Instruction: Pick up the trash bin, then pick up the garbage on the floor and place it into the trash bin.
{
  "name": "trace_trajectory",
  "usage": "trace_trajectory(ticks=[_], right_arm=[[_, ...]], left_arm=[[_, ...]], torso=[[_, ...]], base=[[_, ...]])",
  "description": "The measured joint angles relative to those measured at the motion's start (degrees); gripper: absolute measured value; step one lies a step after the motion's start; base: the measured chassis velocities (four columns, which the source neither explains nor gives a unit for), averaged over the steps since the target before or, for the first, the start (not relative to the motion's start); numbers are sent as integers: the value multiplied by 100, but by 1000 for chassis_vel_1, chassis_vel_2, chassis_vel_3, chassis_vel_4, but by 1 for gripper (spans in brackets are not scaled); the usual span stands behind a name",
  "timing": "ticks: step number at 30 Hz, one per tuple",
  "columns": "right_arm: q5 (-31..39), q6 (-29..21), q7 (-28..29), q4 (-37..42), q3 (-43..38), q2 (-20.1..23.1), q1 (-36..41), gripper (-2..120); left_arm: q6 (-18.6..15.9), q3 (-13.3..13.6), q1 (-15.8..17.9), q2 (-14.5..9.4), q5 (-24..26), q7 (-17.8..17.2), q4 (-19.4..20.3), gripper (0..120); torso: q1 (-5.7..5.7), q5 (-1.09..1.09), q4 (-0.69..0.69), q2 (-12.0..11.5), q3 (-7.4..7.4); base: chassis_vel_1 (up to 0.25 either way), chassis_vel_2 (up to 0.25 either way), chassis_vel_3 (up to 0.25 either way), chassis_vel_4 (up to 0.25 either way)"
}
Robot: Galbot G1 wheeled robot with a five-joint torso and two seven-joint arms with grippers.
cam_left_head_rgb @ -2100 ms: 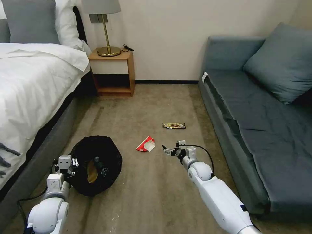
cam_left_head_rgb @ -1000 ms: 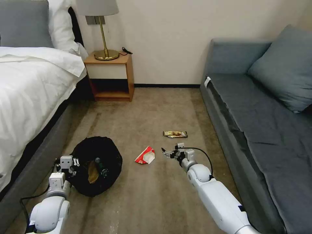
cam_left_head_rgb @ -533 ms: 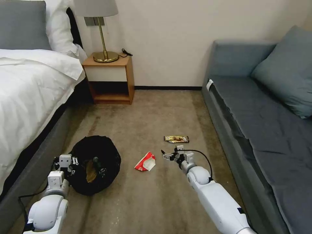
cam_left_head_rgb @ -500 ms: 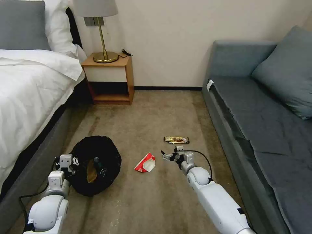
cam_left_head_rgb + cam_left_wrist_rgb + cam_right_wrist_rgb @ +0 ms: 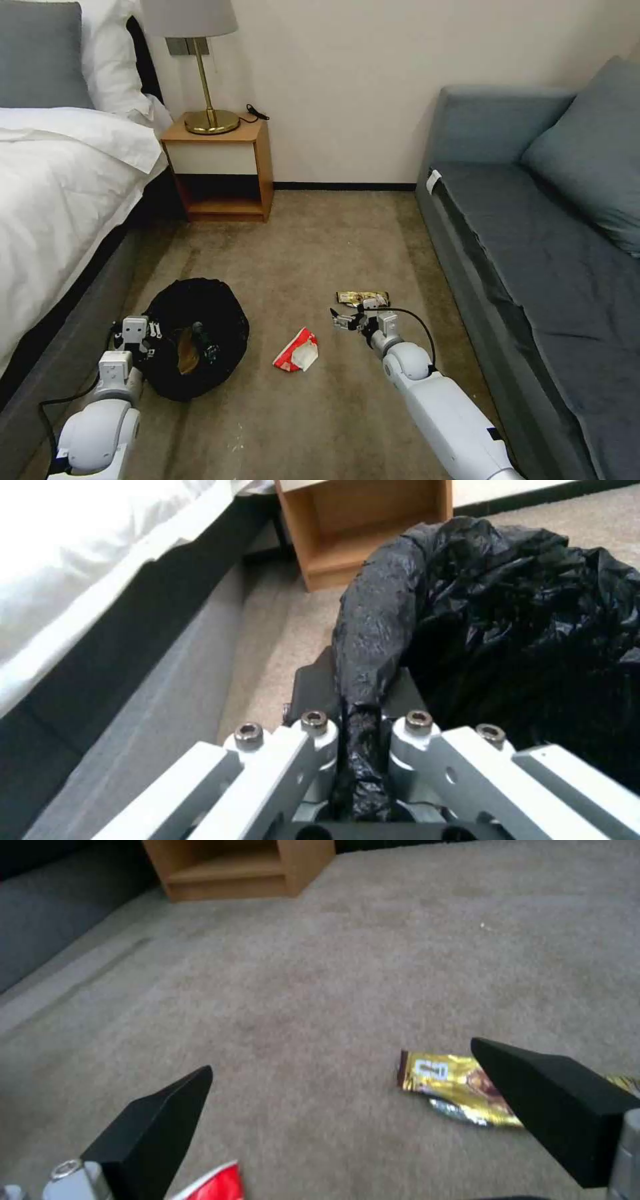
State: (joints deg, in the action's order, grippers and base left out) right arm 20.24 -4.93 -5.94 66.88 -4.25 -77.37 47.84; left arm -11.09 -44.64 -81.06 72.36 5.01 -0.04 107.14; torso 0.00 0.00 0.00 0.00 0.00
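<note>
The trash bin, lined with a crinkly black bag, hangs at my lower left. My left gripper is shut on its rim; the left wrist view shows the black liner pinched between the jaws of the left gripper. A crumpled brown paper bag and a bottle lie inside the bin. On the carpet lie a red-and-white carton and a brown-gold snack wrapper. My right gripper hovers open just short of the wrapper, its fingers spread wide and empty.
A white bed runs along the left and a grey-blue sofa along the right. A wooden nightstand with a brass lamp stands against the far wall. Open carpet lies between bed and sofa.
The camera has moved forward, with the bin still held. The carton still lies to the left of the right gripper, which now sits close to the snack wrapper.
</note>
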Motion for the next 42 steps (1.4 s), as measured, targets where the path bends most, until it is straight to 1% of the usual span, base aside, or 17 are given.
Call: trace_trajectory(ticks=[18, 34, 38, 42], right_arm=[[-25, -1, -1, 70, -69, -5, 121, 100], [-225, 32, -48, 119, -71, -5, 219, 100], [-264, 4, -164, 220, 30, 38, 248, 100], [-195, -253, -534, 480, 289, 175, 219, 100]], left_arm=[[14, 36, 41, 12, -7, 17, -86, 0], [49, 57, 73, 32, 13, 37, -186, 0], [53, 61, 99, 32, 20, 39, -210, 0], [53, 74, 108, 5, 29, 41, -215, 0]], torso=[[0, 0, 0, 0, -1], [0, 0, 0, 0, 0], [0, 0, 0, 0, 0], [0, 0, 0, 0, 1]], base=[[-104, 100, 105, -103], [-98, 99, 100, -101], [-96, 105, 105, -93], [-35, 44, 28, -56]])
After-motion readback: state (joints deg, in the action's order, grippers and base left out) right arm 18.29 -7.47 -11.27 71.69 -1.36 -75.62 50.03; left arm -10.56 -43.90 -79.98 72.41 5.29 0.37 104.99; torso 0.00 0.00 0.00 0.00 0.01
